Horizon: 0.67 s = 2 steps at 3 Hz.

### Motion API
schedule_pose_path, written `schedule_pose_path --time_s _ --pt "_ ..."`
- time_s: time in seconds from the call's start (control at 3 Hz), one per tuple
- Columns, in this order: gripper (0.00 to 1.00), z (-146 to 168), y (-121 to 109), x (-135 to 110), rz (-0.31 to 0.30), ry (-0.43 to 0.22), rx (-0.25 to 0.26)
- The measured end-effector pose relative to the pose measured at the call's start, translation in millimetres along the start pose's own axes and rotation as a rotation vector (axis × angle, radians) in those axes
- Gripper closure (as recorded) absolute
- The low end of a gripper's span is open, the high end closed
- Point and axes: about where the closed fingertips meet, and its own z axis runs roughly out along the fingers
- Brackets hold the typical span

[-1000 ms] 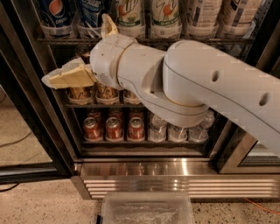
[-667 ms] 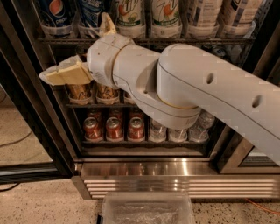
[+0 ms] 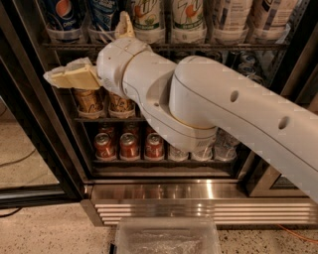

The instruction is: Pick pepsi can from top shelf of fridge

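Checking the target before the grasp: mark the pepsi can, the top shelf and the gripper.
pepsi can [image 3: 61, 14], camera view, on its round logo.
top shelf [image 3: 198, 45], camera view, on its front wire edge.
gripper [image 3: 53, 76], camera view, at its tip, below the pepsi can.

I seem to be in a break room or small shop. A black-framed fridge [image 3: 31, 114], stocked in neat rows with red cans [image 3: 129, 146], stands on a speckled floor [image 3: 44, 233]. My hand [image 3: 68, 78] hangs just under the top shelf [image 3: 198, 45].
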Motion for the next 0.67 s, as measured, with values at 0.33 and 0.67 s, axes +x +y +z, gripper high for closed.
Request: schedule_pose_path --time_s 0.33,0.67 --pt "0.00 5.1 -1.0 3.2 0.022 -0.010 0.015" --pt "0.00 12.4 0.4 5.2 0.040 -0.028 0.009"
